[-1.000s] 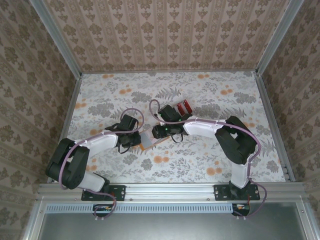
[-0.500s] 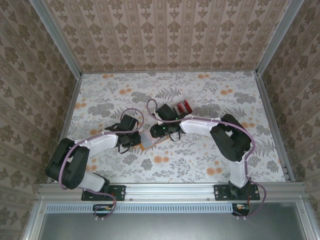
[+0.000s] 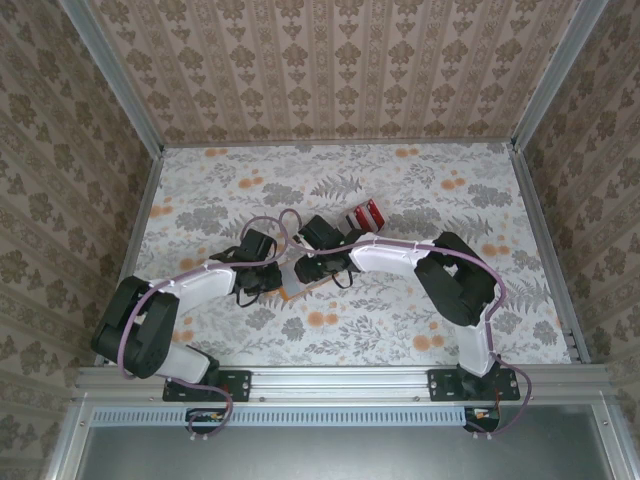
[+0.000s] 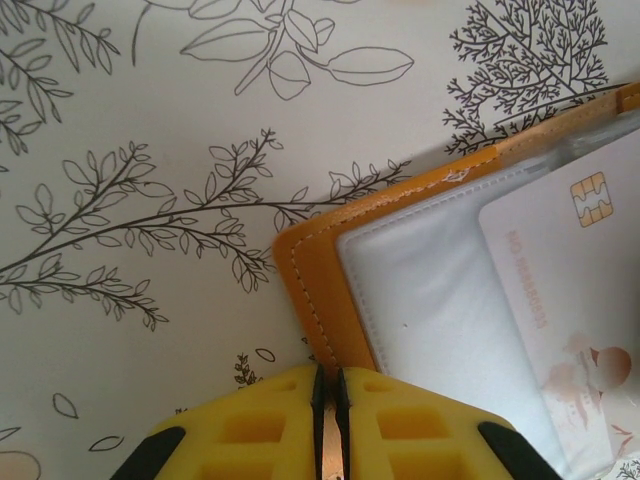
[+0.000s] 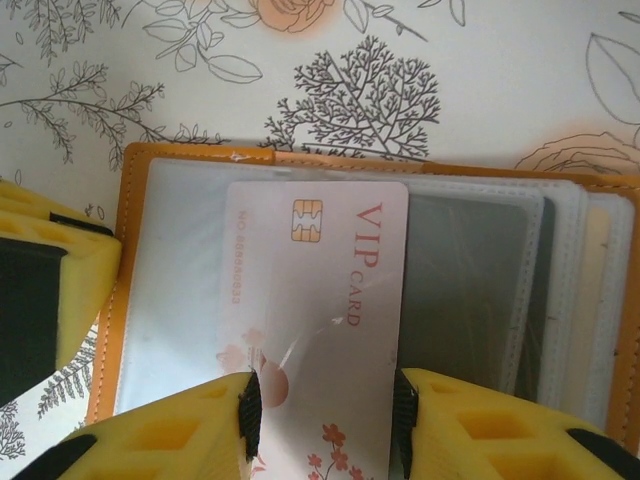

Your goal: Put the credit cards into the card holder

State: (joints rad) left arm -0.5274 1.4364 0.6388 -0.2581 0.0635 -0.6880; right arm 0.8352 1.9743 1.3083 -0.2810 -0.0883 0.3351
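Note:
The orange-tan card holder (image 5: pixel 130 250) lies open on the floral table, its clear sleeves facing up. My left gripper (image 4: pixel 327 372) is shut on the holder's orange edge (image 4: pixel 310 290). My right gripper (image 5: pixel 325 405) is part open over a whitish credit card (image 5: pixel 320 290) printed "VIP CARD", its fingers near the card's two long sides. That card lies over the holder's left sleeves; whether it is under the clear film I cannot tell. In the top view both grippers (image 3: pixel 275 283) (image 3: pixel 305 270) meet over the holder (image 3: pixel 293 292). More red credit cards (image 3: pixel 367 214) lie behind the right arm.
The floral tablecloth (image 3: pixel 420 330) spreads around the holder, and patterned walls (image 3: pixel 340 70) close off the back and sides. The left gripper's yellow finger (image 5: pixel 40 280) sits close beside the holder's left edge in the right wrist view.
The right arm has moved slightly left, over the whitish card on the open holder. The left arm has stayed in place on the holder's edge.

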